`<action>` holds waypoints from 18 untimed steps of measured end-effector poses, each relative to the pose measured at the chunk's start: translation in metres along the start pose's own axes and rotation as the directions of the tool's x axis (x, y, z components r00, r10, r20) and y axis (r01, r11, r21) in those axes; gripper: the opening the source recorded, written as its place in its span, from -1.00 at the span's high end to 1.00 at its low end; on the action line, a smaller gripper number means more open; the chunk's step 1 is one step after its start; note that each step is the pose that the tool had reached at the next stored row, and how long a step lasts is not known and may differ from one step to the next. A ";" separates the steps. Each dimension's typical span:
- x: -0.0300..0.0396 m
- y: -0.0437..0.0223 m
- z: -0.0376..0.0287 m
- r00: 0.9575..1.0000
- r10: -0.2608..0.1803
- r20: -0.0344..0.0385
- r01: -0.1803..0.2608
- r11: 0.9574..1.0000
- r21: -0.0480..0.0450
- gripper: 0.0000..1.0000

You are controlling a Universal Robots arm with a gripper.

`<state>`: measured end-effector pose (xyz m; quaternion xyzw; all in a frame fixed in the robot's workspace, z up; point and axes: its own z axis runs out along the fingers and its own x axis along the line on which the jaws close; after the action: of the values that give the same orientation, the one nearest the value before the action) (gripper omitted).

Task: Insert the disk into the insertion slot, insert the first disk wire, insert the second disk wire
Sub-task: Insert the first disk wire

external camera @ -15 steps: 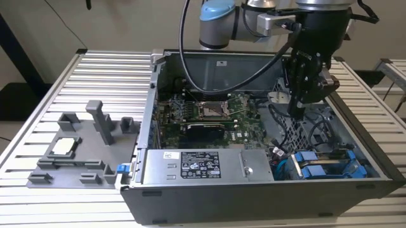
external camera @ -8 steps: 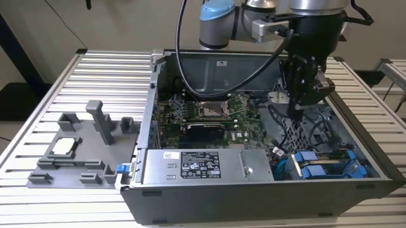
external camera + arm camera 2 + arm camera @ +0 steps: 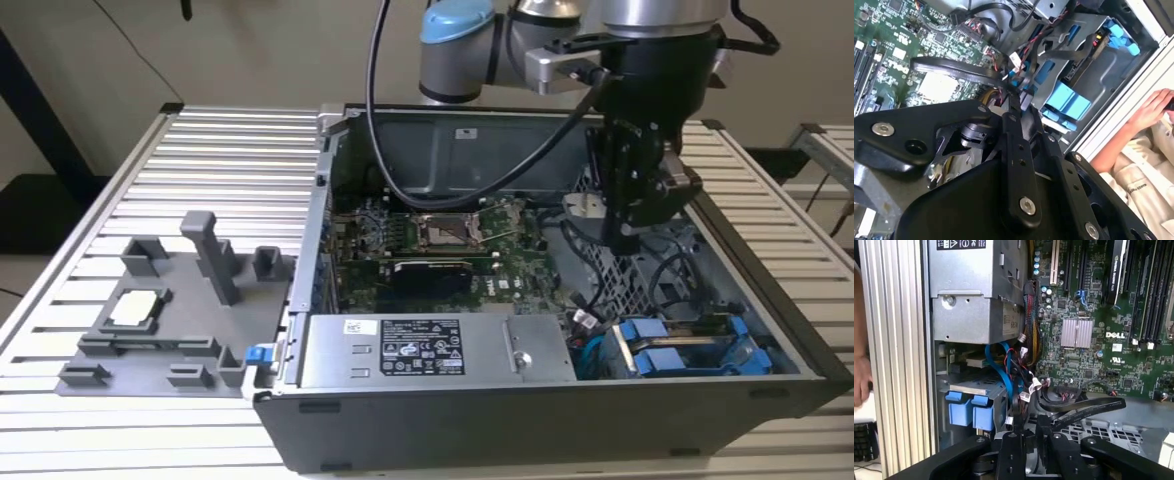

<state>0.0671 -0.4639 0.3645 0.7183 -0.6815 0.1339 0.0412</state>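
Observation:
The disk (image 3: pixel 674 358), in its bright blue carrier frame, lies inside the insertion slot (image 3: pixel 754 345) of the drive cage at the case's front corner, on the exterior view's right. Its blue end tabs (image 3: pixel 971 412) face out of the cage, and they also appear in the second wrist view (image 3: pixel 1066 102). My gripper (image 3: pixel 625 238) hangs inside the open case, above the perforated cage wall and behind the disk. Its fingers (image 3: pixel 1018 95) stand nearly together among loose black cables. In the first wrist view my gripper (image 3: pixel 1026 429) sits just short of the blue tabs.
A grey labelled power-supply box (image 3: pixel 427 350) sits beside the drive cage. The green motherboard (image 3: pixel 441 235) fills the case floor, with loose black cables (image 3: pixel 1079 407) close to my fingers. A grey parts fixture (image 3: pixel 174 310) rests on the slatted table. A person's hand (image 3: pixel 1154 107) is outside the case wall.

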 end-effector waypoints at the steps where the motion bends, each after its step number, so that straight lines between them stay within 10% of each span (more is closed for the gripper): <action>1: -0.0001 0.0000 0.0003 1.000 0.001 0.000 -0.001 1.000 0.006 0.48; 9: -0.0002 0.0001 0.0009 1.000 0.006 0.001 -0.006 1.000 0.027 0.48; 18: -0.0001 0.0001 0.0009 1.000 0.007 0.003 -0.007 1.000 0.029 0.67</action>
<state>0.0671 -0.4641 0.3636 0.7167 -0.6820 0.1427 0.0294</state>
